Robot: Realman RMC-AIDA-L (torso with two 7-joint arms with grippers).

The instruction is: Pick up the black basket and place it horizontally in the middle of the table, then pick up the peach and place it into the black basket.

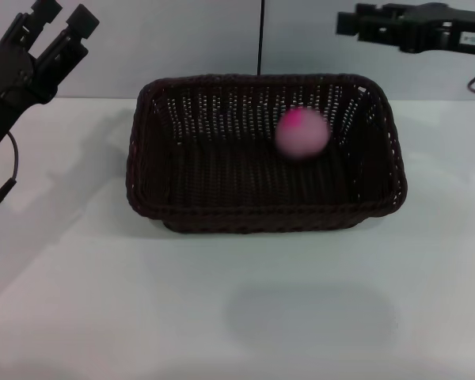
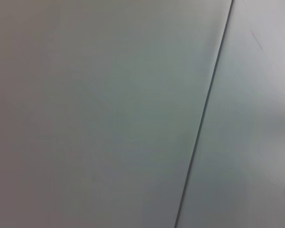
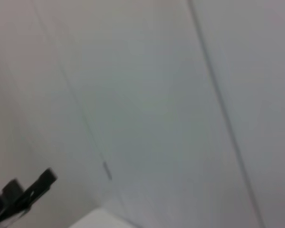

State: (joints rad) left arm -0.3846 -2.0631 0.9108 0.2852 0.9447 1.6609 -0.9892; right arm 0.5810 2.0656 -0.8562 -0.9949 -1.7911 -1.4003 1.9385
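Black basket lying long side across mid counter, so crosswise placing looks done. Peach blurred inside basket, over right rear part, likely just dropped. Left gripper raised at far left, fingers spread, empty. Right gripper raised far right, fingers: cannot tell

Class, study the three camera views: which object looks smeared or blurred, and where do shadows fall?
Head view: the peach is smeared over the sharp black basket; a soft grey shadow patch lies on the table nearer the camera than the basket. Left wrist view: only a plain wall with a dark seam. Right wrist view: soft, hazy wall lines.
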